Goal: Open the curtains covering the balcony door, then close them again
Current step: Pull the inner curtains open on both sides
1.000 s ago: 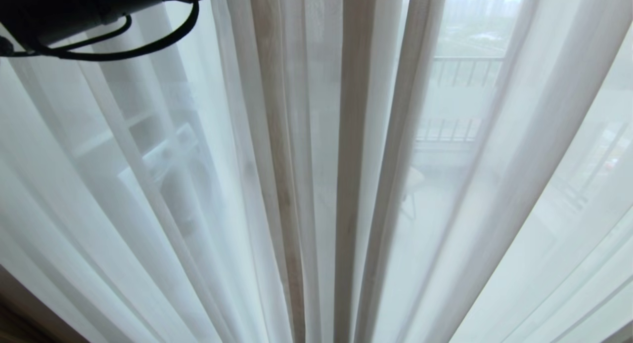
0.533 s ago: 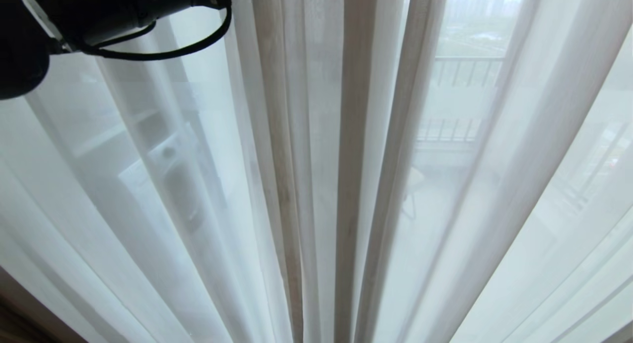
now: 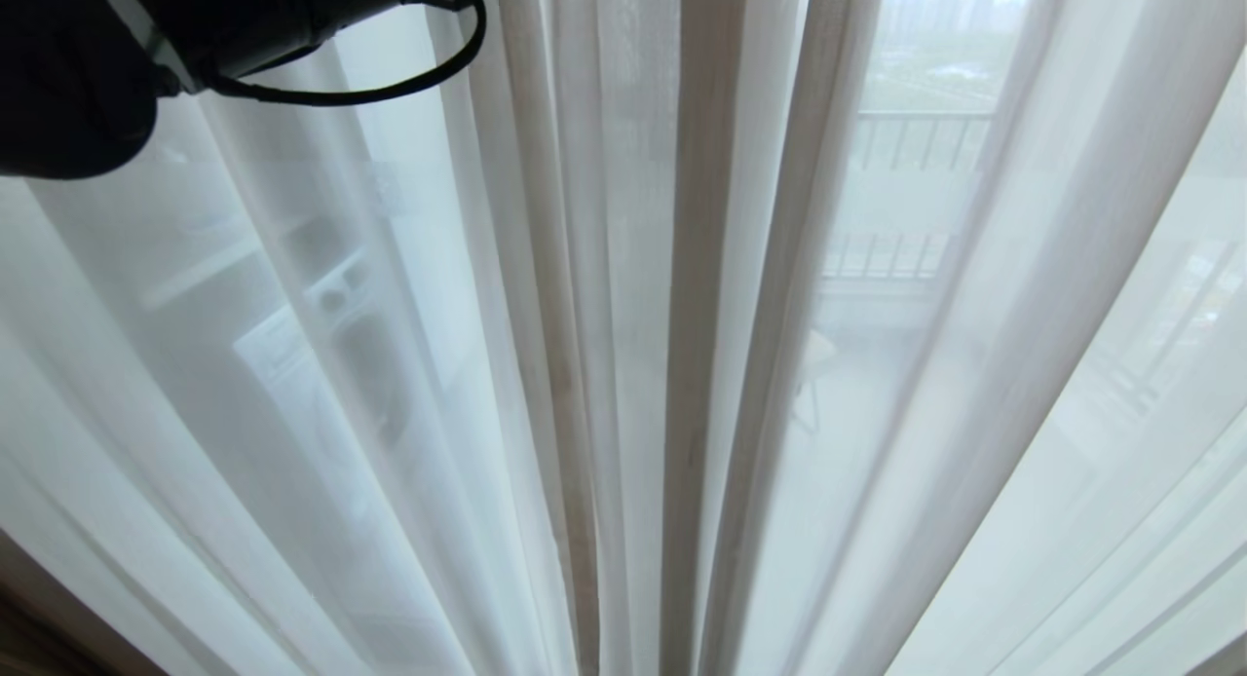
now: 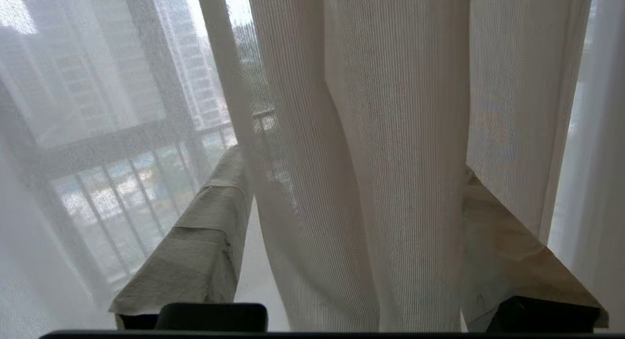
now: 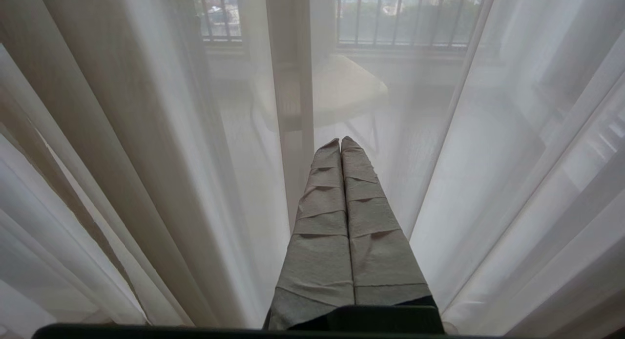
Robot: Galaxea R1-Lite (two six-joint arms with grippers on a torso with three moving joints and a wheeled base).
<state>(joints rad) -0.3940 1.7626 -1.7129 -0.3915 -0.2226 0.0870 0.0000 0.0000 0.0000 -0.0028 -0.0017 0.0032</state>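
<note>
The curtains [image 3: 682, 316] hang drawn across the whole head view in long pale folds, with denser beige folds in the middle. The balcony door is hidden behind them. My left arm [image 3: 195, 14] reaches in at the top left corner. In the left wrist view my left gripper [image 4: 354, 165] is open, its tape-wrapped fingers [image 4: 205, 241] set wide apart on either side of a thick fold of curtain [image 4: 361, 158]. The far finger [image 4: 508, 251] is partly covered by fabric. My right gripper [image 5: 341, 141] is shut and empty, pointing at the sheer curtain [image 5: 146, 134].
Through the sheer fabric I see a balcony railing [image 3: 916, 140], a pale appliance [image 3: 331, 364] on the left and a light chair [image 5: 342, 90]. A brown strip of wall or floor [image 3: 39, 618] shows at the lower left corner.
My left arm has moved rightward and further into the head view, towards the middle folds. The sheer folds on the left have shifted a little to the right.
</note>
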